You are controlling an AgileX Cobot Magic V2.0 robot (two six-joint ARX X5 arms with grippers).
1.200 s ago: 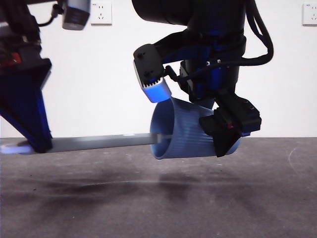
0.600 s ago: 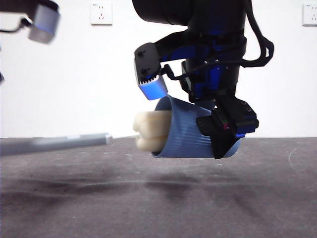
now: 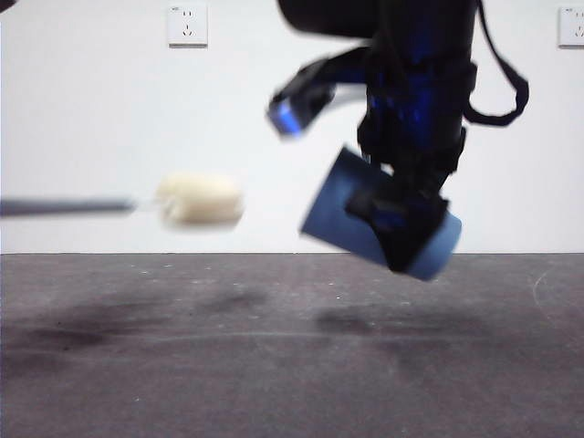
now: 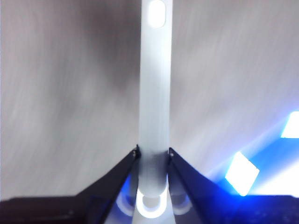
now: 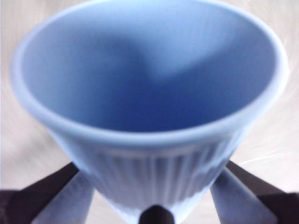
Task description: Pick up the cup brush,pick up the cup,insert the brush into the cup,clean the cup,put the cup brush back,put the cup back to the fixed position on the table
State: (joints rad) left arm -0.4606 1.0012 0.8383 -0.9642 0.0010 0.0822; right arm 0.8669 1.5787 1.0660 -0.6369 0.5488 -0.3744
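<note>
- One table (image 3: 274,365) is lying dark grey beneath everything, with nothing resting on it.
- One cup (image 3: 351,212) is hanging tilted above the table, mouth toward the brush and well apart from it; the right gripper (image 5: 156,205) is clamping its jaws on the ribbed sides near the base.
- One cup brush (image 3: 196,201) is hovering level above the table, its cream sponge head facing the cup; the left gripper (image 4: 153,161) is pinching the grey handle between nearly closed jaws.

Bright, even light fills the front view. The cup (image 3: 365,219) and cup brush (image 3: 196,201) smear with motion blur. Soft shadows fall on the worktop (image 3: 292,365).
</note>
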